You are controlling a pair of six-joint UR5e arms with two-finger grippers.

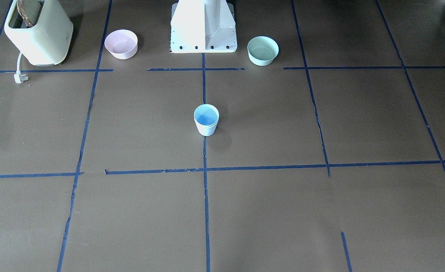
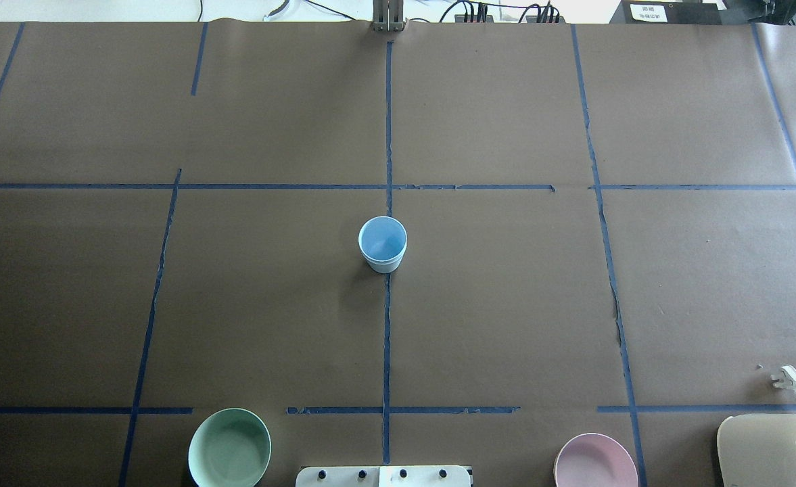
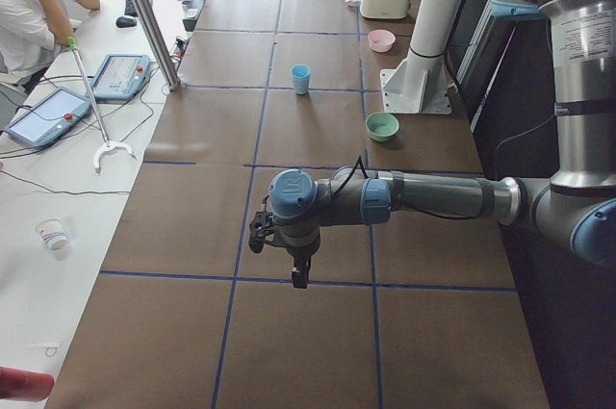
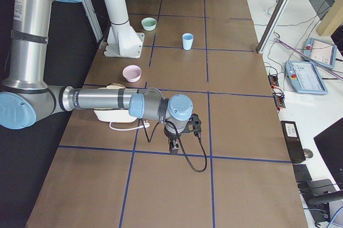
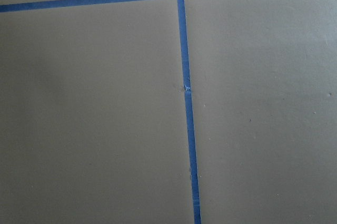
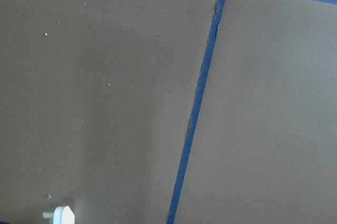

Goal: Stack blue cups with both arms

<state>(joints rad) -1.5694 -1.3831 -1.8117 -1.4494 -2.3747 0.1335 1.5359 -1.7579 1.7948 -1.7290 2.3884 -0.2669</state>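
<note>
A single pale-blue cup (image 1: 206, 120) with a brighter blue inside stands upright on the centre tape line, also seen in the overhead view (image 2: 383, 243) and both side views (image 3: 300, 79) (image 4: 187, 41). I see no second separate cup and cannot tell whether one is nested inside it. My left gripper (image 3: 299, 277) hangs over the table far from the cup, at the table's left end. My right gripper (image 4: 174, 147) hangs over the right end. Both show only in the side views, so I cannot tell if they are open or shut.
A pink bowl (image 1: 121, 44) and a mint-green bowl (image 1: 262, 50) flank the white pedestal (image 1: 203, 26). A cream toaster (image 1: 37, 32) with its white plug (image 1: 20, 78) stands at the robot's right. An operator (image 3: 29, 5) sits beyond the table.
</note>
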